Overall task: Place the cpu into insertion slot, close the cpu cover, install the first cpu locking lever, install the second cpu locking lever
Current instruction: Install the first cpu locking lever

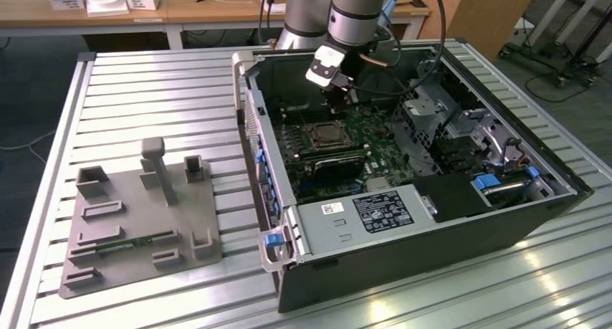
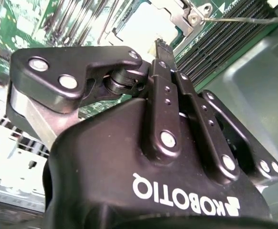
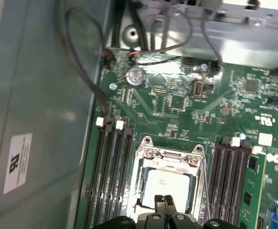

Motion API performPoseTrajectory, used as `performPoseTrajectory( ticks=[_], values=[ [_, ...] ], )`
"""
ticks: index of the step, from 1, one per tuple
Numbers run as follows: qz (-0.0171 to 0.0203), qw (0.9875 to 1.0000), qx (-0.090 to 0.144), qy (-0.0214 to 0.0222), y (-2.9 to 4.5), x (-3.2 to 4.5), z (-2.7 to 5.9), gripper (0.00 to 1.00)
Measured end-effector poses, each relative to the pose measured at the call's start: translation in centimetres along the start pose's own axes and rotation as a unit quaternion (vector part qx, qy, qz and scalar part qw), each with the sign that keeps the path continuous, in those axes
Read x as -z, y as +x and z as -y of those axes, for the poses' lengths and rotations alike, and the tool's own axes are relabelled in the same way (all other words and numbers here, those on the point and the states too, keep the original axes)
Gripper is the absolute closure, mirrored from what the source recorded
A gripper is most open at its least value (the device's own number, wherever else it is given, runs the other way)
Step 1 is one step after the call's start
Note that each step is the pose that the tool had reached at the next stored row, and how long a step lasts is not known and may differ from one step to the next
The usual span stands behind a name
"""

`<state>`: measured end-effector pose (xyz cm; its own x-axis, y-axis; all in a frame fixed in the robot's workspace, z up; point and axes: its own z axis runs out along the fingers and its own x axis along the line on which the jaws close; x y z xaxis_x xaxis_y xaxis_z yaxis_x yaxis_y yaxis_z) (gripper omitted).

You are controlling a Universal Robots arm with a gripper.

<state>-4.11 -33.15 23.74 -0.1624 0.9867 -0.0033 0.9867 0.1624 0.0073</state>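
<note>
The cpu (image 3: 170, 186) lies flat in the insertion slot (image 3: 140, 191) on the green board, its silver top showing. The cpu cover (image 3: 172, 153), a silver frame, lies down around it. My gripper (image 3: 164, 200) is shut, fingertips together right over the chip's near edge, with nothing seen between them. In the second wrist view the shut fingers (image 2: 165, 62) point at the bright cpu (image 2: 144, 26), and a thin wire lever (image 2: 239, 20) runs out from the cover's corner (image 2: 189, 14). In the exterior view the gripper (image 1: 336, 108) hangs just above the slot (image 1: 326, 135) inside the open computer case.
Long black memory slots (image 3: 112, 167) flank the socket on both sides. Case walls (image 1: 251, 107), cables (image 3: 86, 76) and a drive cage (image 1: 449, 121) surround the board. A grey fixture plate (image 1: 143, 221) sits on the slatted table at the exterior view's left.
</note>
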Motion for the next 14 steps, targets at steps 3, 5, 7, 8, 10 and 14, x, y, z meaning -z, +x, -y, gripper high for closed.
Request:
performPoseTrajectory(
  ticks=[3, 5, 7, 8, 10, 14],
  values=[
    [-0.0001, 0.9999, 0.017, 0.0000, 0.00, 0.00, 0.00, 0.90],
    [-0.0002, 0.9998, 0.021, -0.0001, 0.00, 0.00, 0.00, 0.90],
    [-0.0002, 0.9997, 0.024, -0.0001, 0.00, 0.00, 0.00, 0.90],
    [-0.0002, 0.9997, 0.026, -0.0001, 0.00, 0.00, 0.00, 0.90],
    [-0.0002, 0.9996, 0.027, -0.0001, 0.00, 0.00, 0.00, 0.90],
    [-0.0002, 0.9996, 0.028, -0.0001, 0.00, 0.00, 0.00, 0.90]
  ],
)
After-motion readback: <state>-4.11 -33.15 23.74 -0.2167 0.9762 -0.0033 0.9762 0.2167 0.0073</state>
